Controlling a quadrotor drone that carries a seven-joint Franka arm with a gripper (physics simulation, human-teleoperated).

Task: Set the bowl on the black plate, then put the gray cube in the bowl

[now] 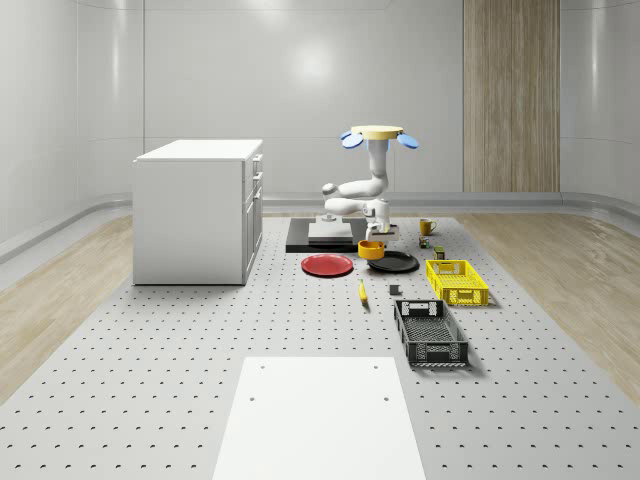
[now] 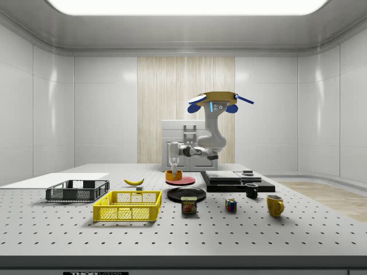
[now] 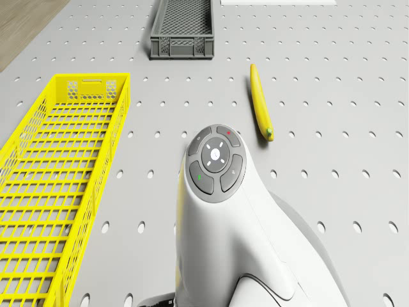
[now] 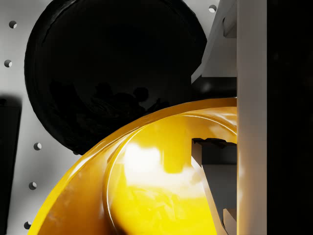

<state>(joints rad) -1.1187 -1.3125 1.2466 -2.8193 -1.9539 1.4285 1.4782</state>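
Observation:
The drone [image 1: 376, 134] hovers above the black platform and the plates, with its arm reaching down. My gripper [image 1: 381, 233] [image 2: 173, 167] is shut on the rim of the yellow-orange bowl [image 1: 371, 249] [image 2: 174, 175]. One finger [image 4: 215, 166] sits inside the bowl [image 4: 146, 186]; the other is outside the rim. The bowl hangs a little above the table at the edge of the black plate [image 1: 393, 262] [image 2: 183, 194] [image 4: 112, 73], partly over it. A small dark grey block [image 1: 395, 290] lies on the table between the banana and the yellow basket.
A red plate [image 1: 327, 265] lies beside the black plate. A yellow basket [image 1: 456, 281] [image 3: 64, 185], a grey crate [image 1: 430, 332] [image 3: 182, 29] and a banana [image 1: 362, 291] [image 3: 260, 102] lie nearer the front. A white cabinet [image 1: 200, 210] stands at the whole-scene view's left, a mug [image 1: 427, 227] behind.

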